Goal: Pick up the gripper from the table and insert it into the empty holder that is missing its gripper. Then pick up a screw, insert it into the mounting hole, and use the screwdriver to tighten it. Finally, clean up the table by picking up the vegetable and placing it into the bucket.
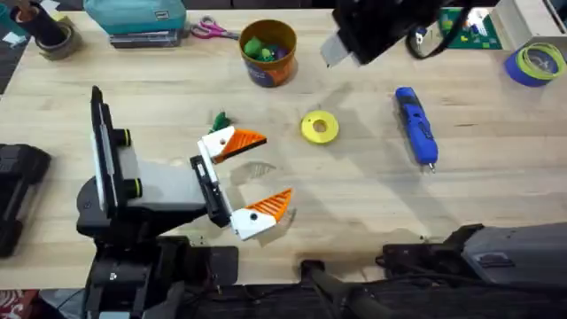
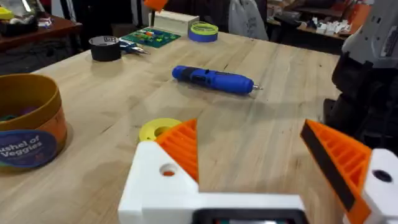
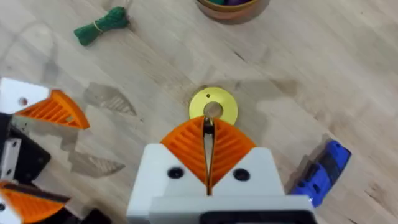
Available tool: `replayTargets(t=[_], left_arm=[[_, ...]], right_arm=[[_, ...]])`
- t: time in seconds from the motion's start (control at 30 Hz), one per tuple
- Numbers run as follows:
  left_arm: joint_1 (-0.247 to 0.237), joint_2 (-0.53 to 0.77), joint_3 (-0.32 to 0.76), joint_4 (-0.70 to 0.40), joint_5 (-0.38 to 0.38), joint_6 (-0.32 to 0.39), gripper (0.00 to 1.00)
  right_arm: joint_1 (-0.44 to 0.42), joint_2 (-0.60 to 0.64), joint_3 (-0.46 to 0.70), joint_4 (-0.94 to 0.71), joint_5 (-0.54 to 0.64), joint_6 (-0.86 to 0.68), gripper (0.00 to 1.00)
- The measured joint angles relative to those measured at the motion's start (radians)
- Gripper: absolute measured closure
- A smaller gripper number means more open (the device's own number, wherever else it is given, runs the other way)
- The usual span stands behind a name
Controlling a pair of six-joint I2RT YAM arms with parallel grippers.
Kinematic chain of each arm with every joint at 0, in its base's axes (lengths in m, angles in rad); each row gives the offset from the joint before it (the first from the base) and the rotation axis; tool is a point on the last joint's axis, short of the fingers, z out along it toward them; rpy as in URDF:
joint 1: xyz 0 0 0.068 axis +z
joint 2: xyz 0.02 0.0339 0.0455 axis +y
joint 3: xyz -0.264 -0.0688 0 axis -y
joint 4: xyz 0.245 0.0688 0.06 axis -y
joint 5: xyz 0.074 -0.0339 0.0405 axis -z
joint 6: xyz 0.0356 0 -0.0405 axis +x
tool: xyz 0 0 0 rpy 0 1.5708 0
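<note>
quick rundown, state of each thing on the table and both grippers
left gripper: open, both orange fingers fitted, empty
right gripper: shut, raised over the yellow ring
screwdriver: lying flat, untouched
vegetable: on the table, outside the bucket
bucket: upright, toy pieces inside

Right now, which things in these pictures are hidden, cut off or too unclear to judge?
- Right gripper: overhead, it is a dark blur near the top edge.
- Blue screwdriver: in the right wrist view, partly hidden behind the white mount.
- Bucket: in the left wrist view, cut off by the edge; its contents are unclear.
- Any screw in the yellow ring: too small to tell.
</note>
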Motion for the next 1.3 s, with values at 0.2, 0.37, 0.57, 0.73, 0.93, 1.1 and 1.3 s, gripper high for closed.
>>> replayTargets(t=[0.2,0.37,0.57,0.73,0.93,1.1,1.3], left_arm=[[0.000,0.000,0.000,0.000,0.000,0.000,0.016],[0.000,0.000,0.000,0.000,0.000,0.000,0.015],[0.000,0.000,0.000,0.000,0.000,0.000,0.015],[0.000,0.000,0.000,0.000,0.000,0.000,0.015],[0.000,0.000,0.000,0.000,0.000,0.000,0.016],[0.000,0.000,0.000,0.000,0.000,0.000,0.015],[0.000,0.000,0.000,0.000,0.000,0.000,0.015]], right_arm=[[0.013,0.000,0.126,-0.081,0.004,-0.041,0.996],[0.045,0.001,0.199,-0.112,0.007,-0.073,0.996],[0.122,0.026,0.247,-0.122,0.008,-0.097,0.996],[0.233,0.074,0.256,-0.105,0.007,-0.121,0.996],[0.323,0.088,0.256,-0.090,-0.011,-0.158,0.996],[0.342,0.101,0.258,-0.072,-0.050,-0.197,0.996],[0.354,0.132,0.258,-0.071,-0.120,-0.279,0.996]])
